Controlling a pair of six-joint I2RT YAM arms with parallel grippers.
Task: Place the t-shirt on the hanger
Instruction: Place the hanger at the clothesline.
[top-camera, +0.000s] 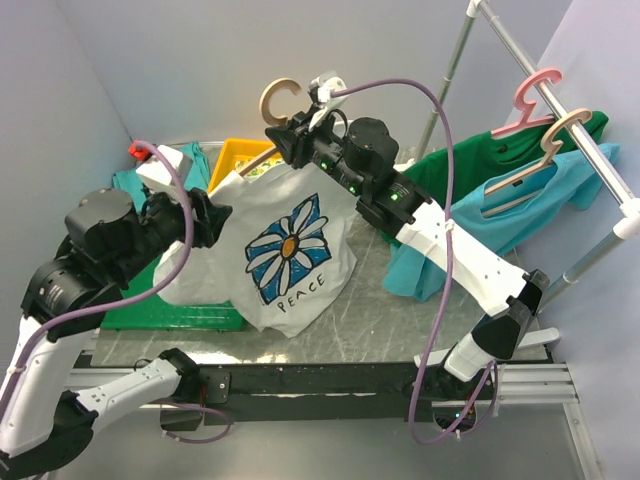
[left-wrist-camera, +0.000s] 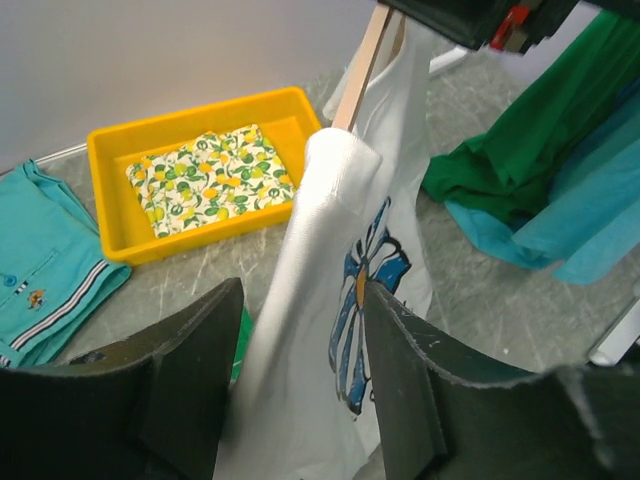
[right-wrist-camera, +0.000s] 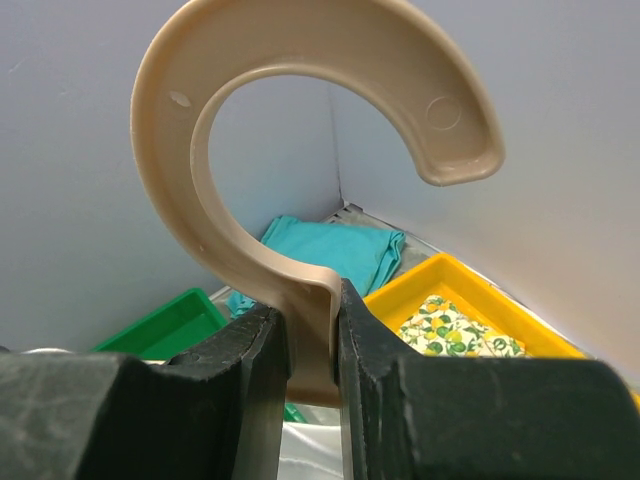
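The white t-shirt with the blue daisy and "PEACE" print hangs over the table from the beige hanger. My right gripper is shut on the hanger's neck just below the hook; in the right wrist view both pads press the neck. My left gripper is at the shirt's left edge. In the left wrist view its jaws stand wide apart with the shirt's fabric hanging between them. The sleeve drapes over the hanger's arm.
A yellow tray with a lemon-print cloth stands at the back, a folded teal garment left of it. A green bin lies under the left arm. At the right, a rail carries a pink hanger and a tan hanger with a light blue shirt; a green shirt hangs there too.
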